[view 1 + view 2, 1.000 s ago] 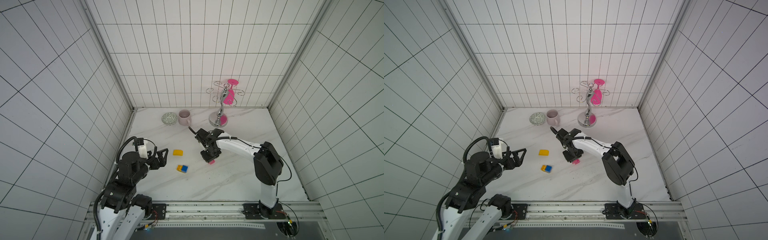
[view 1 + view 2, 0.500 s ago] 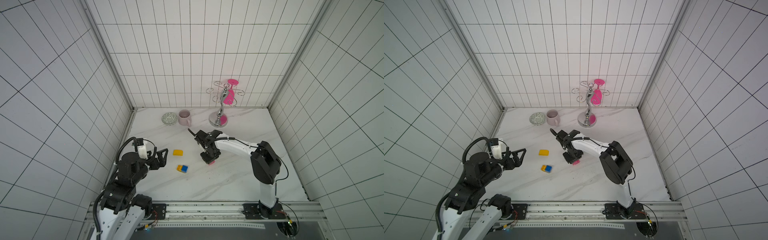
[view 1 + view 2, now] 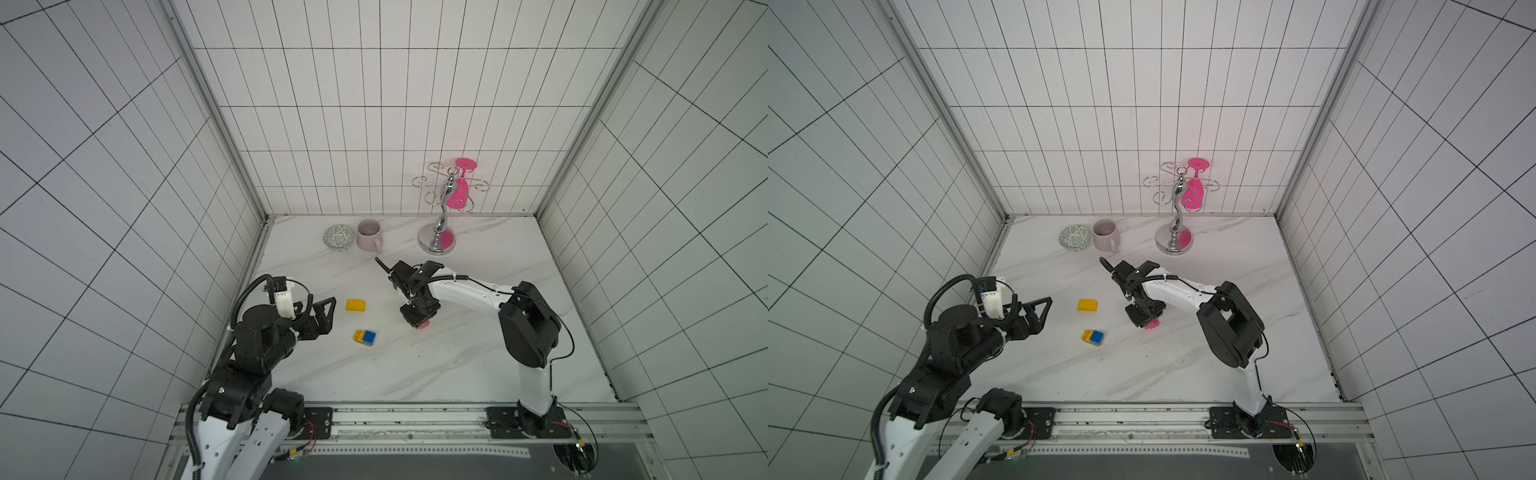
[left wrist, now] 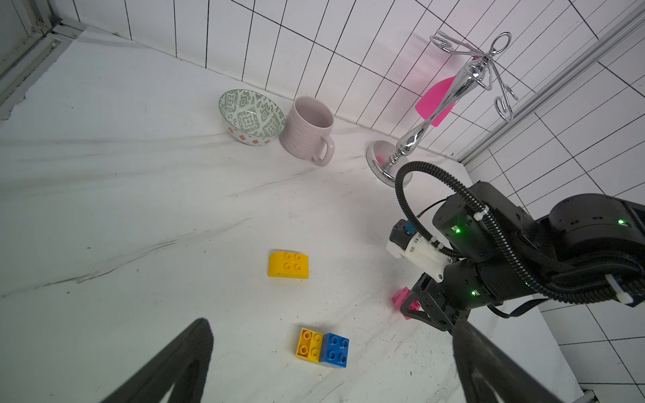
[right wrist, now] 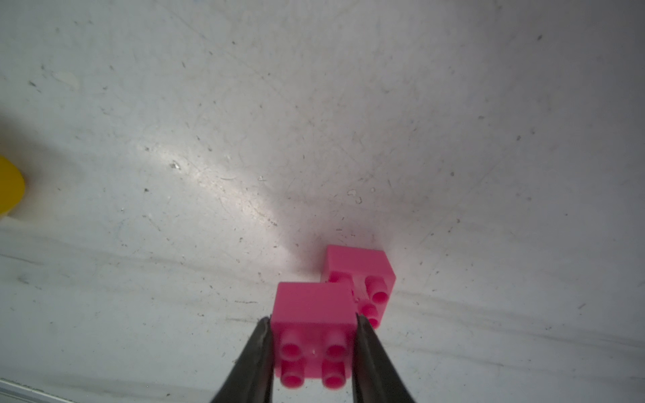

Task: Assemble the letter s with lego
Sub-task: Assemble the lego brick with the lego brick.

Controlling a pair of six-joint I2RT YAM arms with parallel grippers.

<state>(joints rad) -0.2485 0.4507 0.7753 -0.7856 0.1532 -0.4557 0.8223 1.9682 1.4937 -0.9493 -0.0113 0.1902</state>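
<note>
Clamping a pink brick (image 5: 314,307) between its tips, the right claw (image 5: 312,319) hangs low over the desk (image 5: 314,122). The second pink brick (image 5: 363,268) lies just beyond the held one, close alongside. The left claw (image 3: 323,316) stands wide apart, with the rounded yellow brick (image 3: 355,305) and the joined yellow-and-blue pair (image 3: 365,337) well away on the desk below.
</note>
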